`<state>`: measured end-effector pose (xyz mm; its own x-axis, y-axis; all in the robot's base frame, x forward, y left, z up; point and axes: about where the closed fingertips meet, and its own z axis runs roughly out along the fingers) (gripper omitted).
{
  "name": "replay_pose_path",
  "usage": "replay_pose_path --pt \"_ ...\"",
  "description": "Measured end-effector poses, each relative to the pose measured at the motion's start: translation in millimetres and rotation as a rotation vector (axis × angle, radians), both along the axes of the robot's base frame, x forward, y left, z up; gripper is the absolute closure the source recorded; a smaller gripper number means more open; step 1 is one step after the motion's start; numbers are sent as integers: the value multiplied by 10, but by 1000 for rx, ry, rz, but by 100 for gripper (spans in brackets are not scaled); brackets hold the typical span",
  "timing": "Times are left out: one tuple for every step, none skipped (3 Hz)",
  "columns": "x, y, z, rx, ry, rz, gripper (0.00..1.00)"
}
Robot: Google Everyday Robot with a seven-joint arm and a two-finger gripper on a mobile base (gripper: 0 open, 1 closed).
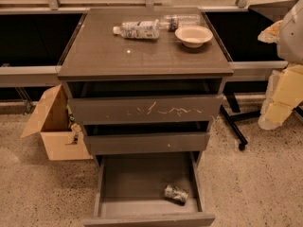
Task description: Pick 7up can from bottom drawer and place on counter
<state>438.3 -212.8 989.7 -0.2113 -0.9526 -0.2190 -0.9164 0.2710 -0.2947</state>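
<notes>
The robot's arm (292, 32) shows as a smooth white rounded shell, greyish where it is shaded, cut off by the picture's right border; a small cream-yellow part with an uneven outline juts from the shell's left side; the pincer (279, 103) sits at the right edge about mid-height, just below the white shell; it is made of pale yellow-cream blocky sections with flat faces and soft corners, stacked in angled steps; its lowest part ends in a whitish rounded tip; no cables, screws or markings can be made out.
</notes>
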Motion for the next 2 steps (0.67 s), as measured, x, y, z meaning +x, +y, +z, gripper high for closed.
replay_pose_path --pt "0 1 -1 1 -1 0 0" --pt "58 65 -312 96 3 14 0"
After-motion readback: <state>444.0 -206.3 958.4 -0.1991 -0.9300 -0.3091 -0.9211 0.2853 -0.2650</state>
